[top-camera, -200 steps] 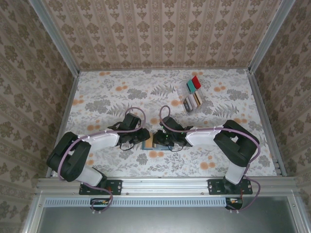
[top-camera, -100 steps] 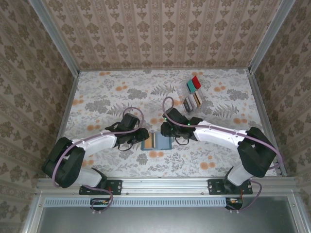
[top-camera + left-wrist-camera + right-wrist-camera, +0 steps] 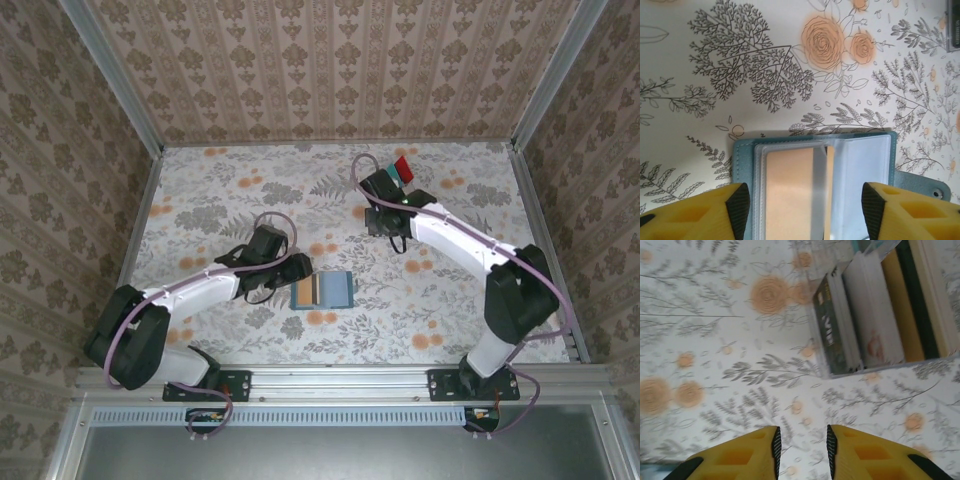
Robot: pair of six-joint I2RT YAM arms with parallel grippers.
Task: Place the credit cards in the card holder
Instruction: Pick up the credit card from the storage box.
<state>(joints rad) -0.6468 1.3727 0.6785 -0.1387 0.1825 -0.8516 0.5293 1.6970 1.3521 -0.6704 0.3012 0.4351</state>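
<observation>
The card holder [image 3: 322,289] lies open on the flowered table, teal outside and pale blue inside [image 3: 860,170]. A tan credit card [image 3: 790,195] sits in its left sleeve, with a grey strip along its right edge. My left gripper [image 3: 805,210] is open and hovers over the holder's near edge, its fingers [image 3: 737,207] less far apart than the holder is wide; from above it [image 3: 280,284] is just left of the holder. My right gripper [image 3: 802,450] is narrowly open with nothing between the pads, short of the clear tray [image 3: 822,352]. More credit cards stand in it: dark [image 3: 830,325], whitish [image 3: 867,315], tan [image 3: 895,305].
In the top view the right gripper [image 3: 385,218] hangs over the tray at the back right, hiding most of it. A red piece [image 3: 403,165] shows just beyond. Metal rails [image 3: 540,240] and papered walls bound the table. The holder's snap tab [image 3: 925,187] sticks out to its right.
My right arm has left the card holder and swung to the back right, over the tray. My left gripper has opened wider and drawn back a little from the holder.
</observation>
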